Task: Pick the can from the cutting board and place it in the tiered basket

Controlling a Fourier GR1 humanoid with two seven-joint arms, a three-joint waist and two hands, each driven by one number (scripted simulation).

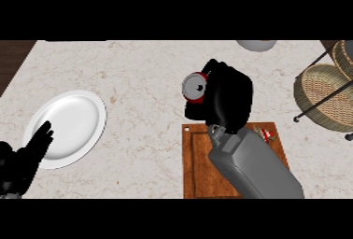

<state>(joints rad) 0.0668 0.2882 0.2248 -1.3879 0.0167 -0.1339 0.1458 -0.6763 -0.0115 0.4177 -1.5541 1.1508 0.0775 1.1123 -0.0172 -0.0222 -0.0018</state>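
Gripping the can, lid end facing up, with curled right hand over the tabletop just past the board. Well apart from the basket at right. Left hand open, resting lower left by the plate.

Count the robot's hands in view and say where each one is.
2. The left hand rests open at the lower left by the plate; the right hand, centre, curls round the can beyond the board.

Our black right hand, grey forearm angled toward 11 o'clock, curls round a red-rimmed silver can; our black left hand rests open at 8 o'clock.
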